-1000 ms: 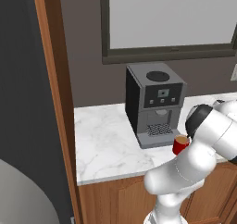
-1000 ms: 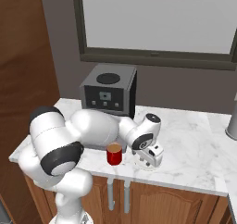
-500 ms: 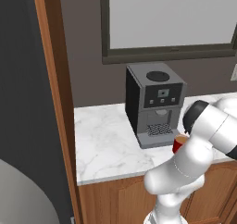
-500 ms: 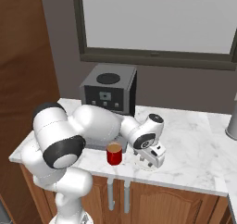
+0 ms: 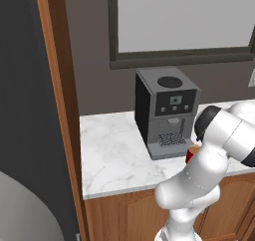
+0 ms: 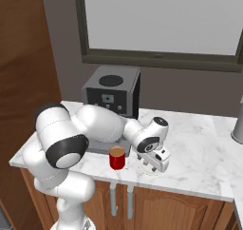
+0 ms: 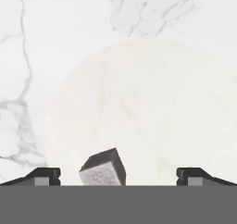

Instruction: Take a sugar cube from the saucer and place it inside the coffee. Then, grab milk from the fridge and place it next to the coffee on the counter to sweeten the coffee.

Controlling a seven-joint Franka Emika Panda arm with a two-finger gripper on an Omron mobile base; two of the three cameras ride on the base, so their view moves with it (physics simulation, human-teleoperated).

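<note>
Where the arm crossed the left base view, the cup (image 5: 191,154) peeked out beside it on the surface (image 5: 114,155). In the right base view, the hand (image 6: 151,166) pointed down over the saucer (image 6: 153,169), the cup just to its left. In the hand view, its fingers (image 7: 42,175) stood wide apart, the cube (image 7: 103,168) lying between them on the saucer.

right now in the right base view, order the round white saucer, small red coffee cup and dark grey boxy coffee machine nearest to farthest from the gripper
1. Round white saucer, directly under the gripper.
2. Small red coffee cup, beside it toward the arm's base.
3. Dark grey boxy coffee machine, behind the cup near the wall.
</note>
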